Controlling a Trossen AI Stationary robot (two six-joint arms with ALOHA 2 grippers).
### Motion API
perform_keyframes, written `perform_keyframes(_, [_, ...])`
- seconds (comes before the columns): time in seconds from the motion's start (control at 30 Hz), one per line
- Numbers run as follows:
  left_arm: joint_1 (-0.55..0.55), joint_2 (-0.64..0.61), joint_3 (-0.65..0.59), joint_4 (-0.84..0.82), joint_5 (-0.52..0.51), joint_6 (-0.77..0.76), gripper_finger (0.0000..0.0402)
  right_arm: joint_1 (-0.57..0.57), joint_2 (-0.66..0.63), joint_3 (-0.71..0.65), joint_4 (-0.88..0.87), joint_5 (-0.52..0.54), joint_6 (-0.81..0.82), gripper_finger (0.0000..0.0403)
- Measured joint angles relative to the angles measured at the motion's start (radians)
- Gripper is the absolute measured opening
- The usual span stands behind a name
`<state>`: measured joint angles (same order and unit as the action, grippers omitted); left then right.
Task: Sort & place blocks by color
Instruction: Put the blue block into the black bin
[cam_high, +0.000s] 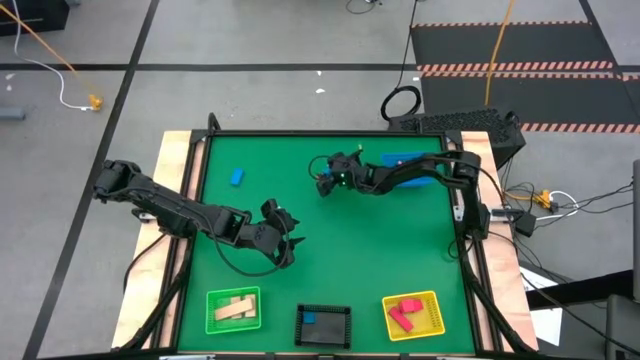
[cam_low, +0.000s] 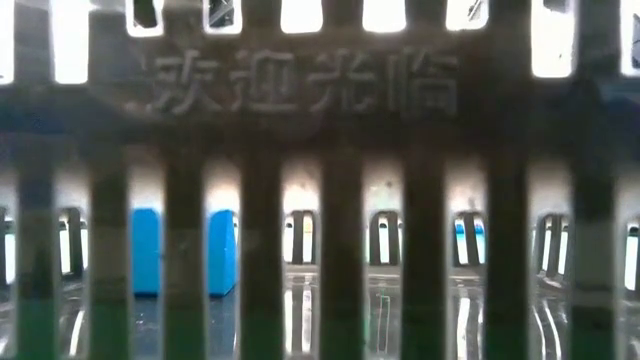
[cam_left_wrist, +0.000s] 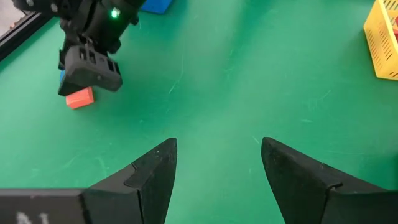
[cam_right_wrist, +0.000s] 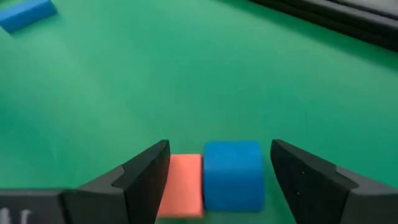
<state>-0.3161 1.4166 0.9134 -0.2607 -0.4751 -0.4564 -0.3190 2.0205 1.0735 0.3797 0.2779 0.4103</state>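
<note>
Straddling a smooth blue cube (cam_right_wrist: 232, 174) and flat red block (cam_right_wrist: 183, 185), the right tool's (cam_right_wrist: 217, 177) wide-spread dark wedge fingers.

green tray (cam_high: 213, 322), blk tray (cam_high: 343, 327), yellow tray (cam_high: 434, 316)

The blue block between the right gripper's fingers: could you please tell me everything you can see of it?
The blue block is a small, matte, solid-coloured cube with slightly rounded edges. It sits flat on the green table, side by side with a red block, apparently touching. Both lie between the open fingers of the right gripper, which do not yet seem to press on them. In the high view the right gripper partly hides it.
</note>
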Motion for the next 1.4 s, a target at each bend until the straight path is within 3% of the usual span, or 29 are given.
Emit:
perform_keyframes(0.43, [0.0,0.0,0.0,0.001,0.0,-0.002,0.0234,-0.019,-0.043,-0.037,-0.065,0.013,0.023,0.027])
perform_keyframes(0.57, [0.0,0.0,0.0,0.002,0.0,-0.003,0.0234,-0.034,-0.043,-0.074,-0.063,0.08,0.034,0.027])
perform_keyframes(0.73, [0.0,0.0,0.0,0.001,0.0,-0.015,0.0234,-0.044,-0.045,-0.111,-0.04,0.089,0.059,0.027])
perform_keyframes(1.23, [0.0,0.0,0.0,0.002,0.0,-0.013,0.0234,-0.068,-0.043,-0.125,0.106,0.082,-0.014,0.027])
perform_keyframes(1.4, [0.0,0.0,0.0,0.002,0.0,-0.013,0.0234,-0.087,-0.043,-0.125,0.097,0.002,-0.004,0.027])
